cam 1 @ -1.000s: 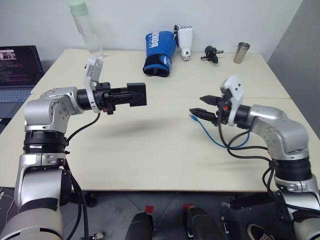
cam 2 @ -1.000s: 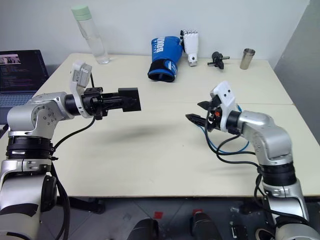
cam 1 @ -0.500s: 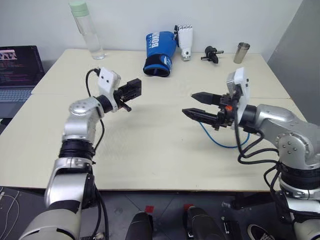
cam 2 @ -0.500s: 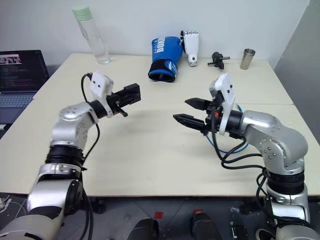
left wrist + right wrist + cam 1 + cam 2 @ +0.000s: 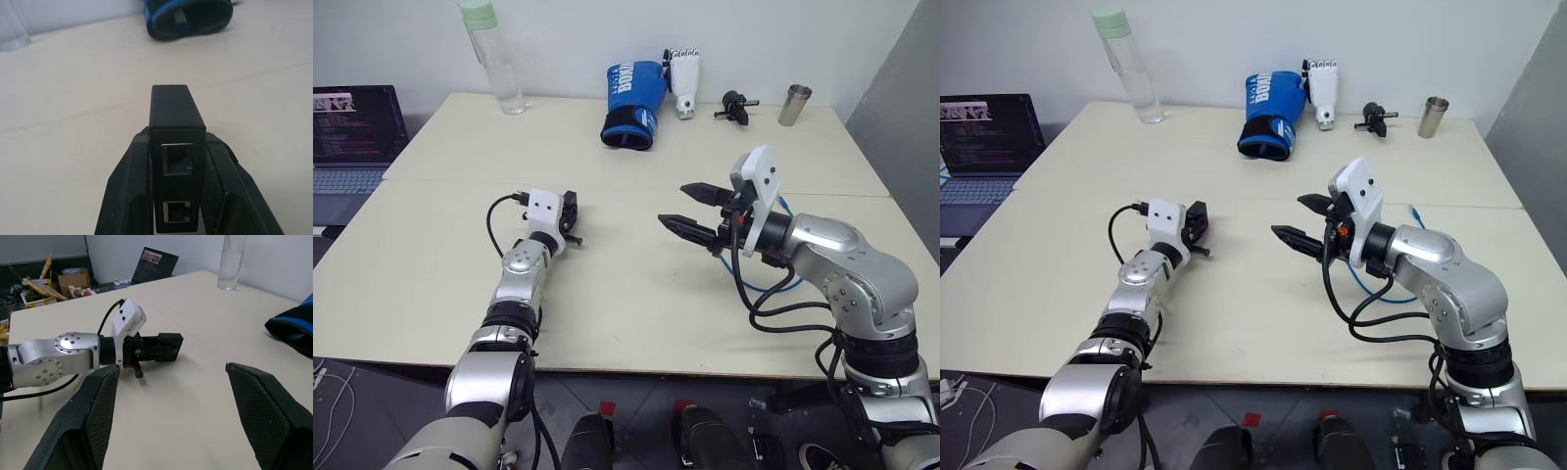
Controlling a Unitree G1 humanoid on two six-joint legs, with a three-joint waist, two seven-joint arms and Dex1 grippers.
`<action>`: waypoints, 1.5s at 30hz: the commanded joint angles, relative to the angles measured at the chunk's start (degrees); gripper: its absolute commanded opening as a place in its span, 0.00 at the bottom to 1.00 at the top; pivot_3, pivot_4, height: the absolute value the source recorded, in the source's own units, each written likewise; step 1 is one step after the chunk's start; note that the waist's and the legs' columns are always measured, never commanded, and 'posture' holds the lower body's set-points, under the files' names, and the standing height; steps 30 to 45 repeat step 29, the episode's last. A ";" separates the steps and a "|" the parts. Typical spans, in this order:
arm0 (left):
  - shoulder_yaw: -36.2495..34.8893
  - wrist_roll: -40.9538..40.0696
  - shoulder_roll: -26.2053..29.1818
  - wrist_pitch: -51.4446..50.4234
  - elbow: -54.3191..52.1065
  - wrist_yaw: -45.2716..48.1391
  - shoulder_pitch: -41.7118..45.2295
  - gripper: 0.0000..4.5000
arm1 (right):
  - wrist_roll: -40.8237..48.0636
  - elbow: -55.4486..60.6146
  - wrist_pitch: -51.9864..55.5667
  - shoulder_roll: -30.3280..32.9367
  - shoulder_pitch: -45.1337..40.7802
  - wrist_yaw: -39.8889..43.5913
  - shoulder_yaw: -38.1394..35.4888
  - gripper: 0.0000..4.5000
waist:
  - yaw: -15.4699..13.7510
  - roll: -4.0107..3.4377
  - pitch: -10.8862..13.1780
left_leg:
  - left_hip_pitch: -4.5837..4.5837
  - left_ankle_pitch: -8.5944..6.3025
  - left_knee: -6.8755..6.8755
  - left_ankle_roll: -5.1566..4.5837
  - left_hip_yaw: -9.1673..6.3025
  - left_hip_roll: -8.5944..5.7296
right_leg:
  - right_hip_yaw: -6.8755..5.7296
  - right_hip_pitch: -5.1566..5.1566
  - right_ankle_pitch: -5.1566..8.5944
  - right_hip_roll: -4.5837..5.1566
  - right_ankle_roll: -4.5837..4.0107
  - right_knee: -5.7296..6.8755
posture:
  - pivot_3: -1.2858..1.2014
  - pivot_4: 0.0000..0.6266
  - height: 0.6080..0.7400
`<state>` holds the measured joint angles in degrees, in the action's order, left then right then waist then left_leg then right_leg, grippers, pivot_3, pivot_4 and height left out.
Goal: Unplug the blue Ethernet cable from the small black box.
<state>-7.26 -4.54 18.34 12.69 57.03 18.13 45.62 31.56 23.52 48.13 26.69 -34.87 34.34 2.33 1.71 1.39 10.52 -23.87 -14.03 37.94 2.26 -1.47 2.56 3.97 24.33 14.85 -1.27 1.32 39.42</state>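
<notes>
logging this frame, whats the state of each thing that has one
black box: held in the left gripper, both ports empty, low over the table
blue cable: unplugged, loose on the table by the right arm
right gripper: open, empty
bottle: upright, cap on
metal cup: upright
laptop: open, screen on
boxing glove: lying on the table

The left gripper (image 5: 178, 196) clamps the small black box (image 5: 176, 147), ports facing camera.

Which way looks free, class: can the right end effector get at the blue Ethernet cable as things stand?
Probably yes: the right end effector is open and empty, and the blue Ethernet cable lies loose on the table beside that arm.
</notes>
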 commanded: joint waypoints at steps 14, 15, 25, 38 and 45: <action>1.94 0.25 7.55 -15.27 -21.96 7.36 -4.06 1.00 | 1.63 3.74 1.21 2.20 1.66 -0.26 -1.87 0.84 | 0.12 0.00 0.00 | 0.02 0.00 -0.03 0.01 -0.03 0.02 | -0.01 -0.02 0.00 -0.01 0.00 0.01 | 0.52 0.24 1.00; 2.15 -0.21 8.32 -17.95 -24.90 8.46 -4.91 1.00 | 1.90 4.00 1.44 2.47 1.95 -0.29 -2.03 0.84 | 0.15 0.00 0.00 | 0.03 0.00 -0.02 0.01 -0.03 0.02 | -0.01 -0.02 0.00 -0.01 0.00 0.01 | 0.52 0.24 1.00; 0.06 -16.80 28.87 -46.96 -54.53 37.13 -16.18 1.00 | 6.54 6.94 8.48 8.88 8.12 -1.96 -8.98 0.84 | 0.31 -0.02 0.00 | 0.18 0.00 -0.04 0.01 -0.04 0.07 | -0.03 -0.15 0.18 -0.01 0.24 0.02 | 0.52 0.24 1.00; 0.11 -17.87 31.79 -46.88 -55.38 41.39 -18.43 1.00 | 6.50 7.33 8.92 9.52 10.22 -2.96 -9.69 0.84 | 0.33 -0.01 0.01 | 0.22 0.00 -0.03 0.01 0.02 0.08 | 0.02 -0.17 0.19 -0.01 0.26 -0.06 | 0.52 0.24 1.00; 0.11 -17.87 31.79 -46.88 -55.38 41.39 -18.43 1.00 | 6.50 7.33 8.92 9.52 10.22 -2.96 -9.69 0.84 | 0.33 -0.01 0.01 | 0.22 0.00 -0.03 0.01 0.02 0.08 | 0.02 -0.17 0.19 -0.01 0.26 -0.06 | 0.52 0.24 1.00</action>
